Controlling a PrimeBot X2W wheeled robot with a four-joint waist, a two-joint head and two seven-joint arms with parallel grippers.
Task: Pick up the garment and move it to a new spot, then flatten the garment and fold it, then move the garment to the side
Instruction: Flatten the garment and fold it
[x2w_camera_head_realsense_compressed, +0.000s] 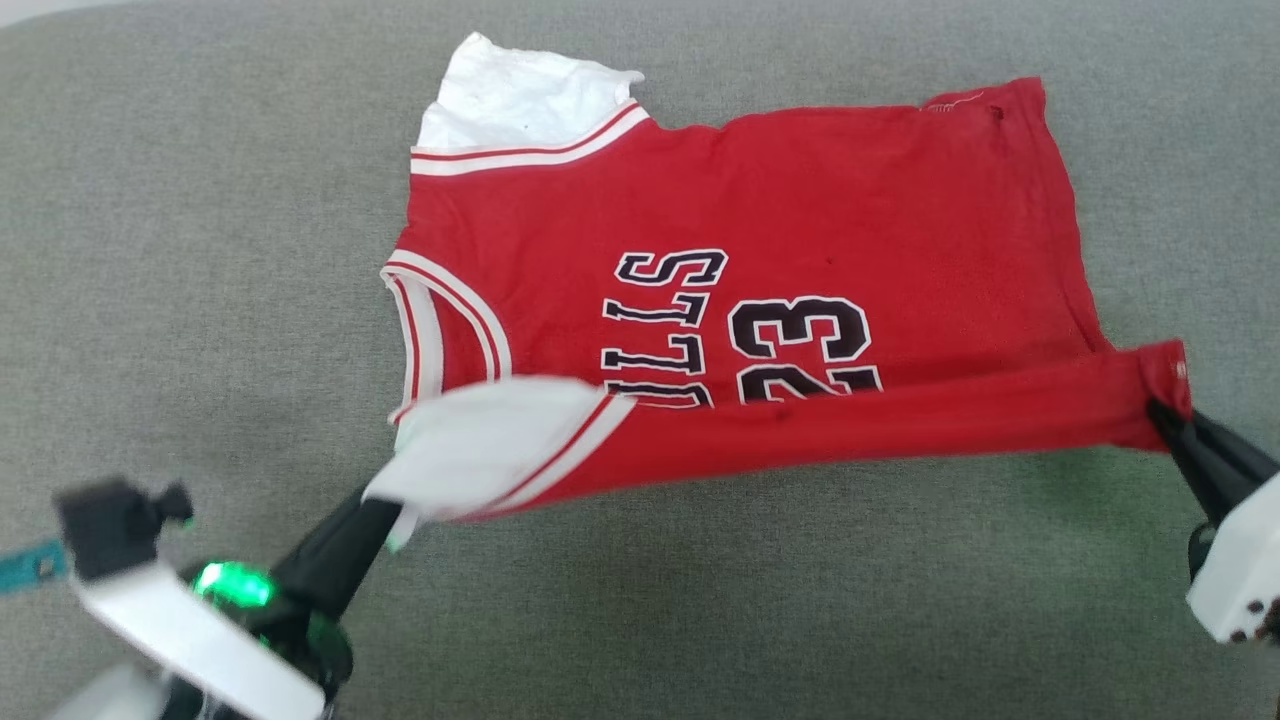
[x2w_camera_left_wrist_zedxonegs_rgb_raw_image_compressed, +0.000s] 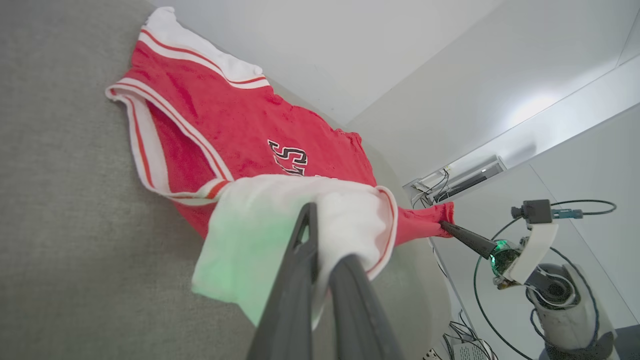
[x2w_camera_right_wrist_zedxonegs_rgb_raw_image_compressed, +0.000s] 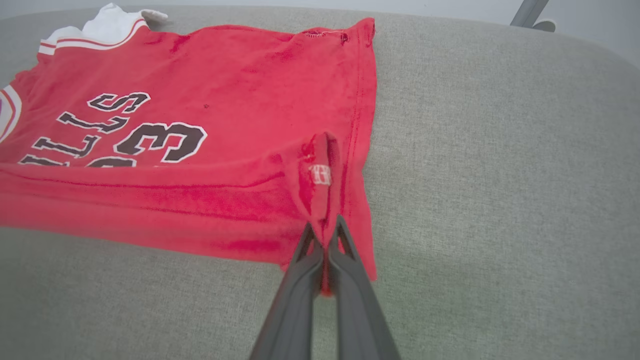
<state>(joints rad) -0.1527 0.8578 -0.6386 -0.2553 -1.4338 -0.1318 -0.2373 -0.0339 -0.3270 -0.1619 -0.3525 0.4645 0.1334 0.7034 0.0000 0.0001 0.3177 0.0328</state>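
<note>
Holding red jersey-style T-shirt with white sleeves (x2w_camera_head_realsense_compressed: 800, 200) by near edge, raised off grey fabric surface (x2w_camera_head_realsense_compressed: 200, 250), likely for lengthwise fold. Clamping near sleeve with left gripper (x2w_camera_head_realsense_compressed: 385, 515), hem corner with right gripper (x2w_camera_head_realsense_compressed: 1165, 412). Stretching edge taut for straight crease; leaving far half flat as anchor.

Red garment (x2w_camera_head_realsense_compressed: 800, 190), white sleeves, striped trim; grey surface (x2w_camera_head_realsense_compressed: 200, 250).
</note>
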